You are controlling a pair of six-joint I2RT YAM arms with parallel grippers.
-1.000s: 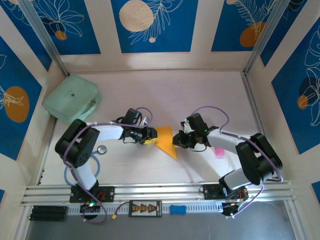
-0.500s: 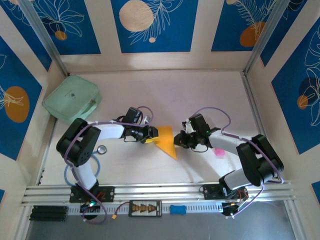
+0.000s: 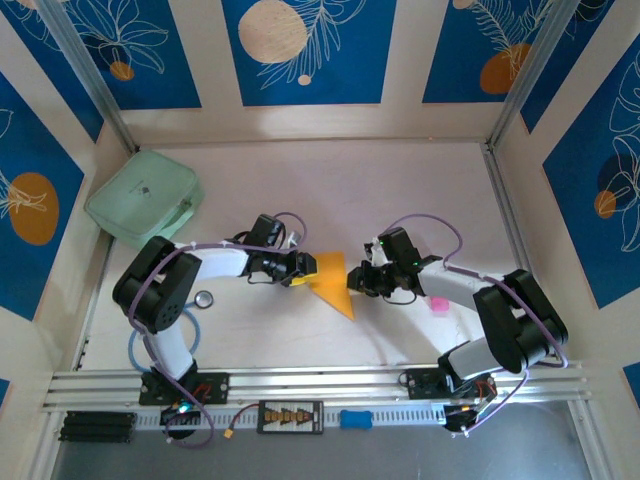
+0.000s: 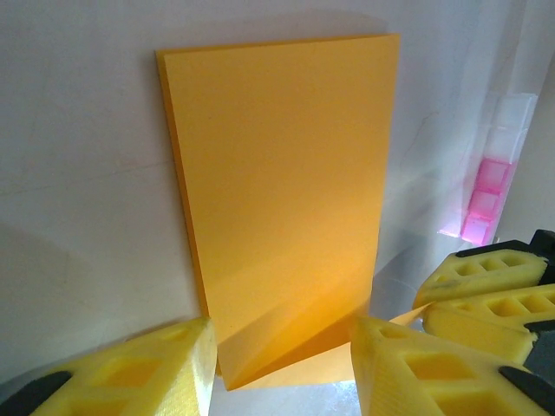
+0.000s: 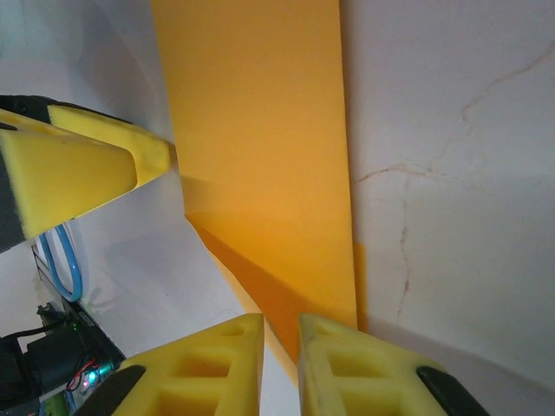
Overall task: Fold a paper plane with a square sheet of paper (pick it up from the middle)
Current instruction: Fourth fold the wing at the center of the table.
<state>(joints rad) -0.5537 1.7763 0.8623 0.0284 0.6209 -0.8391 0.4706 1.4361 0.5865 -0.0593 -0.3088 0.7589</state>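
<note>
The square sheet of paper (image 3: pixel 333 281), orange-yellow and folded into a pointed shape, lies mid-table between both grippers. My left gripper (image 3: pixel 302 268) is at its left end. In the left wrist view the paper (image 4: pixel 277 182) stretches away, and its near corner sits between my wide-apart fingers (image 4: pixel 139 373), untouched; this gripper (image 4: pixel 282 368) is open. My right gripper (image 3: pixel 354 281) is at the paper's right side. Its fingers (image 5: pixel 347 364) stand almost together, and this gripper (image 5: pixel 279 325) is still slightly open at the edge of a raised flap of the paper (image 5: pixel 260 147).
A mint-green case (image 3: pixel 143 198) lies at the back left. A small pink object (image 3: pixel 438 303) sits partly under the right arm, and a small round metal piece (image 3: pixel 204 298) lies near the left arm's base. Blue patterned walls (image 3: pixel 310 45) enclose the table.
Both arms have barely shifted. The paper stays in the same place between the two grippers.
</note>
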